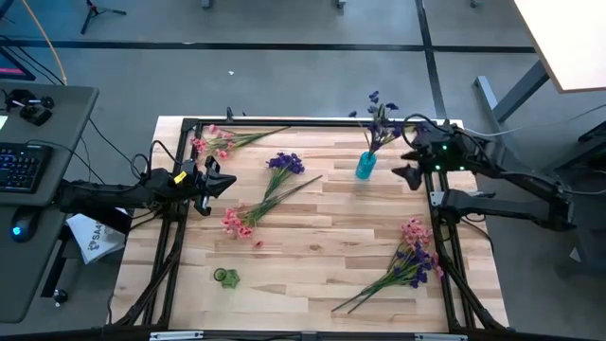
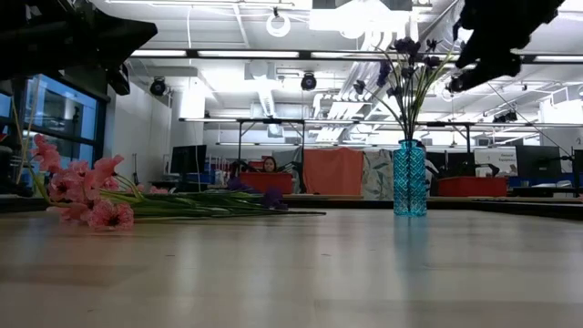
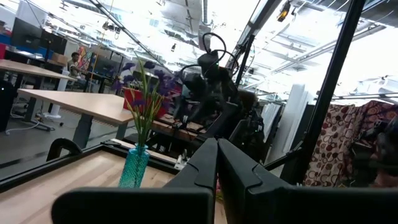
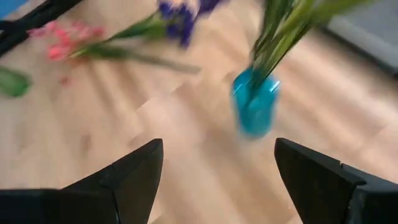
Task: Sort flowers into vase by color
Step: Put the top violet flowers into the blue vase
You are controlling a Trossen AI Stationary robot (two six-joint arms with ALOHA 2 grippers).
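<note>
Tabletop vase (image 1: 365, 167) just beside open right gripper (image 1: 410, 161)

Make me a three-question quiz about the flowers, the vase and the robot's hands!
1. Where does the vase stand?
A. near the table's far edge, by the right gripper
B. at the near left corner
C. on the floor

2. What colour are the flowers in the vase?
A. pink
B. purple
C. yellow

3. How are the right gripper's fingers?
A. shut on a stem
B. shut and empty
C. spread wide, holding nothing

Answers: 1 A, the high view shows the vase beside that gripper. 2 B, purple blossoms top the stems. 3 C, the right wrist view shows bare table between the fingers.
</note>
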